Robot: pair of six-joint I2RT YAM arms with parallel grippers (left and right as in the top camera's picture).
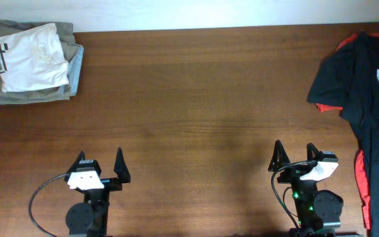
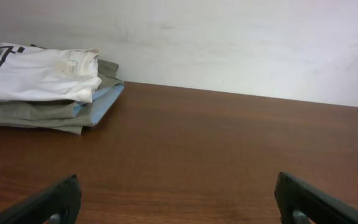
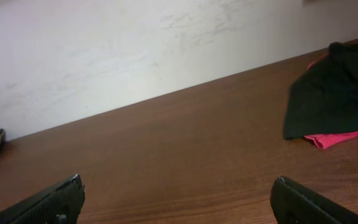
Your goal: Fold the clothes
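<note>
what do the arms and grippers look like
The left gripper and right gripper each have two black, pointed, fin-shaped fingers on a white body, above a round black joint. A thin black cable loops off the left; a green light glows on the right.

- left gripper (image 1: 100, 163): jaws spread wide, pointing straight forward, arm drawn back.
- right gripper (image 1: 295, 157): jaws spread wide, pointing forward, arm drawn back.
</note>
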